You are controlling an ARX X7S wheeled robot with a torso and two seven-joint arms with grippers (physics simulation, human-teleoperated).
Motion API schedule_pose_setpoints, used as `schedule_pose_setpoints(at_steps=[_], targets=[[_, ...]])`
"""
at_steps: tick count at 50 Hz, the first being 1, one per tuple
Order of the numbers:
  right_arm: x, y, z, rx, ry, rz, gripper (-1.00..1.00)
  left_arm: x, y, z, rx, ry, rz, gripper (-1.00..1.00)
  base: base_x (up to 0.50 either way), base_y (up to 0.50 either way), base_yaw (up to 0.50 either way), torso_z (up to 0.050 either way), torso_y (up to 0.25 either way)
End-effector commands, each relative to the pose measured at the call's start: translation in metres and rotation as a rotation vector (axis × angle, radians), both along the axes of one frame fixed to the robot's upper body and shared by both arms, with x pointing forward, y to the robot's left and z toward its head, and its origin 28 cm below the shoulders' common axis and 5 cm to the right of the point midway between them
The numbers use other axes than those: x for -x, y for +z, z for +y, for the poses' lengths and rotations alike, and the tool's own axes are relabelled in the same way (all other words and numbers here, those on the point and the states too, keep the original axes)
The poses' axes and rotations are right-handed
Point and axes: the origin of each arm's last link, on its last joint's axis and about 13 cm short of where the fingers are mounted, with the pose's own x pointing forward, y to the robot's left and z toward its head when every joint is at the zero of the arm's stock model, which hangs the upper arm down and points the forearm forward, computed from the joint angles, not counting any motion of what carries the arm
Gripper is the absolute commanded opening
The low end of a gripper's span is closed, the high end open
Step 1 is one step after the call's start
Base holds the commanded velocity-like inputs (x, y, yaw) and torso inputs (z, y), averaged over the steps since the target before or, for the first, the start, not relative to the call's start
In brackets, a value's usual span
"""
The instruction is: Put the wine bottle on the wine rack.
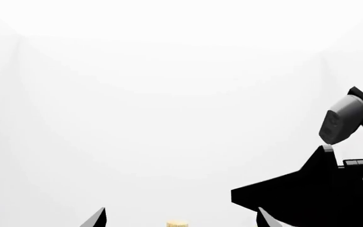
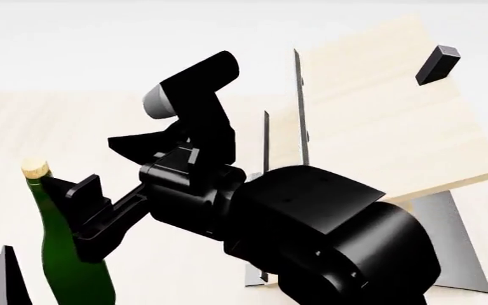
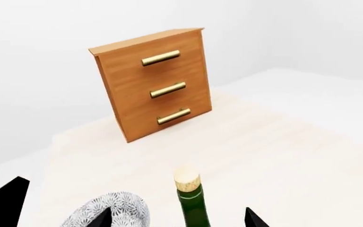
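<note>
The wine bottle stands upright at the head view's lower left, dark green with a tan cork. My right arm reaches across to it. In the right wrist view the bottle's neck rises between the jaws of my right gripper, which is open, with both tips clear of the glass. My left gripper is open too, and only the cork shows beyond its tips. One left fingertip shows beside the bottle. The wine rack, slanted light-wood boards with a black peg, stands at the right.
A brown cabinet with three brass handles stands on the pale wooden table beyond the bottle. A grey patterned bowl lies close beside the bottle's neck. The rack's grey metal base sits at the lower right. White walls surround the table.
</note>
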Motion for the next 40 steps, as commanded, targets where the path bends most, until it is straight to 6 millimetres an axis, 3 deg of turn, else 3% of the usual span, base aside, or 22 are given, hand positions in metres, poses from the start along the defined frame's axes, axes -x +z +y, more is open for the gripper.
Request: schedule_pose_setpoints(at_steps=[1, 40], targets=[[0.0, -0.005, 0.01, -0.001, 0.031, 0.02, 1.0, 0.0, 0.0, 0.0, 0.0, 0.0, 0.0, 1.0, 0.0, 0.0, 0.0, 0.0, 0.0], [-0.021, -0.032, 0.04, 0.008, 0.04, 0.065, 1.0, -0.001, -0.001, 0.0, 0.001, -0.002, 0.003, 1.0, 0.0, 0.0, 0.0, 0.0, 0.0]])
